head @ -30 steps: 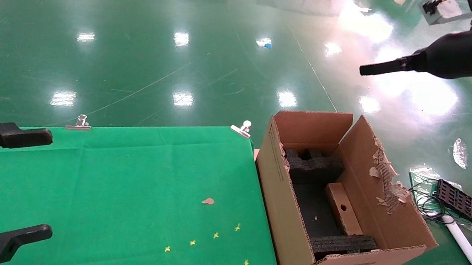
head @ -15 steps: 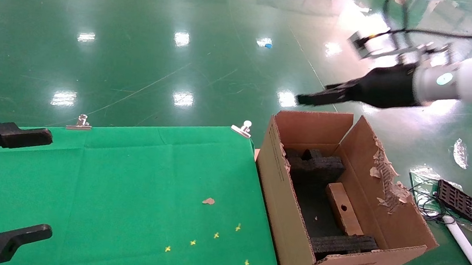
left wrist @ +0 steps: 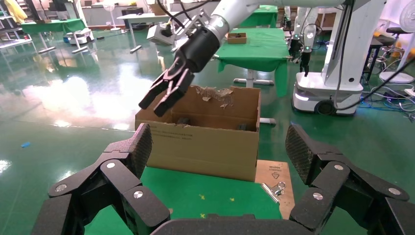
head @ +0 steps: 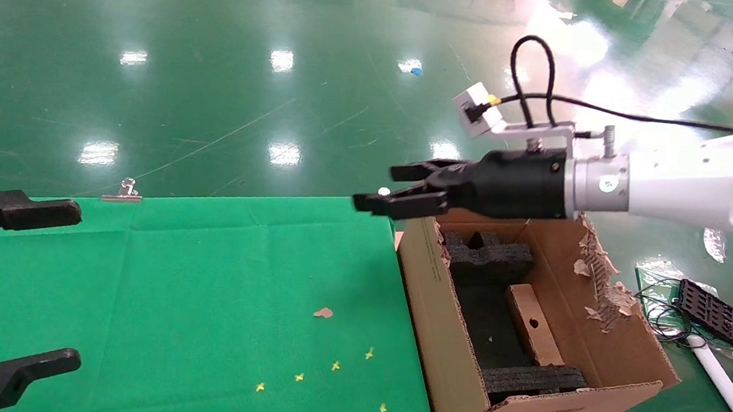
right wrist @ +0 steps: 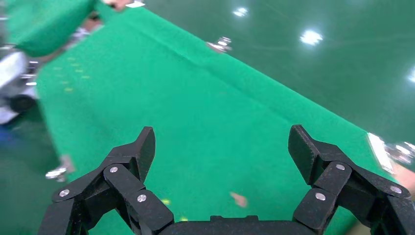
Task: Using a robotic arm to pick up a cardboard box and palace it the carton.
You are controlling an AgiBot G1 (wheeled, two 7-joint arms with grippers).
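Note:
The slim brown cardboard box [head: 531, 330] with its round hole lies tilted inside the carton [head: 435, 331], between black foam inserts [head: 488, 256]. My right gripper [head: 383, 187] on the white robotic arm [head: 674, 183] hovers open and empty above the carton's far left corner and the cloth edge. In the right wrist view the right gripper [right wrist: 222, 147] has only green cloth between its fingers. My left gripper [head: 71, 286] is parked open at the table's left edge. From the left wrist, the left gripper [left wrist: 221, 143] faces the carton [left wrist: 205, 156] and the far right gripper [left wrist: 164, 95].
A green cloth [head: 234, 274] covers the table, held by metal clips [head: 122, 191]. On it lie a small brown scrap [head: 323, 312] and several yellow marks. A black grid tray [head: 721, 320], wires and a white pipe [head: 722, 383] lie on the floor right of the carton.
The right arm has swung in from the upper right, leftward and lower, to above the carton's far left corner. The left gripper and the cardboard box have not moved.

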